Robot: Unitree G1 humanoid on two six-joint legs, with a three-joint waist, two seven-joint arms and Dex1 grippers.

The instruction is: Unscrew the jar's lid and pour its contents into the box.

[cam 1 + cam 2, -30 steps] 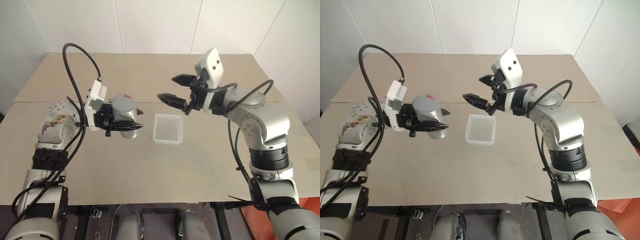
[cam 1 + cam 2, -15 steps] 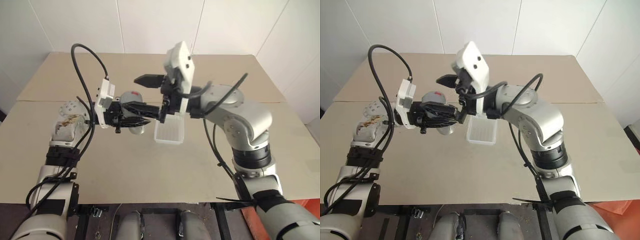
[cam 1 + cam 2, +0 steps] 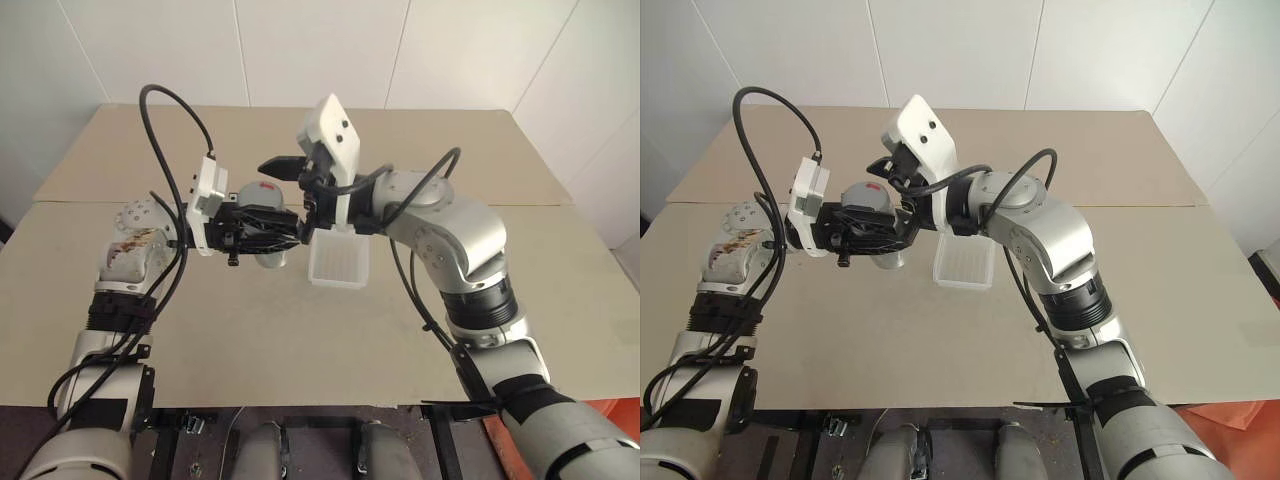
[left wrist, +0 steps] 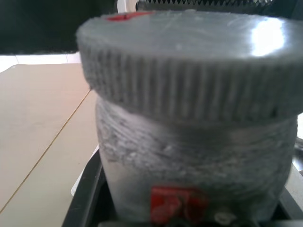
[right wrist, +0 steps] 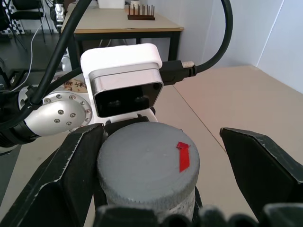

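My left gripper (image 3: 280, 228) is shut on the jar (image 3: 262, 245), holding it upright above the table, left of the box (image 3: 338, 262). The jar's wall (image 4: 189, 161) looks frosted and silvery, with a red mark low down. Its contents are hidden behind it. The grey ribbed lid (image 5: 147, 161) with a red mark sits on the jar. My right gripper (image 5: 158, 135) is open and straddles the lid, one finger close by each side, with a clear gap on one side. The box lies empty on the table.
The tan table (image 3: 250, 340) has a seam running across it at the height of the arms. The box lies just beside the held jar, under my right wrist. Another table with a wooden rack (image 5: 139, 12) stands far behind.
My right gripper has swung left from above the box to the jar and now stands open around the lid. The left gripper has kept the jar nearly still.
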